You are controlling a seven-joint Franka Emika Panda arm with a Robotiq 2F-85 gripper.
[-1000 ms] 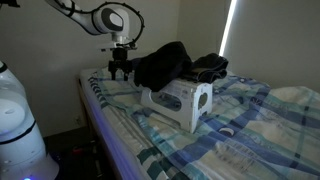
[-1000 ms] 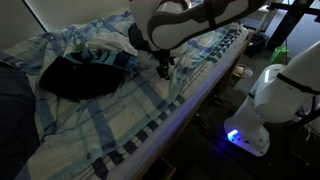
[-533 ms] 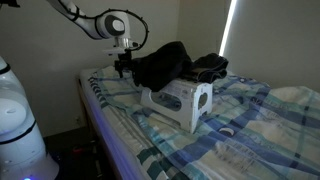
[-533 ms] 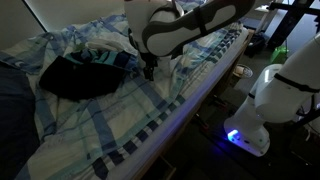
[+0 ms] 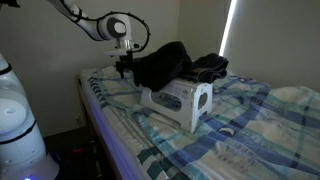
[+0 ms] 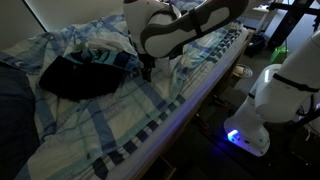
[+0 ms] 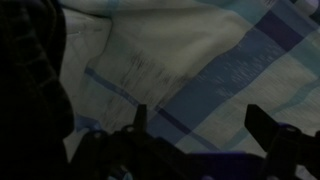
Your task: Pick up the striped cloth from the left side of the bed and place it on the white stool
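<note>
The bed (image 5: 250,125) has a light blue and white plaid sheet (image 6: 110,120). The white stool (image 5: 182,100) lies on it, hidden behind my arm in an exterior view. The striped cloth (image 5: 212,66) is teal and blue and lies against the black garment in an exterior view (image 6: 104,56). My gripper (image 5: 124,70) (image 6: 148,70) hangs a little above the sheet beside the black garment. In the wrist view it (image 7: 200,125) is open and empty over plaid sheet, with the black garment (image 7: 30,60) at left.
The bed's edge (image 5: 95,110) (image 6: 200,95) runs close to the gripper, with the robot base (image 6: 262,110) and floor beyond. A wall and a bright window strip (image 5: 228,30) stand behind the bed.
The gripper has moved a little away from the bed edge toward the black garment, still open. The cloths and stool have not moved.
</note>
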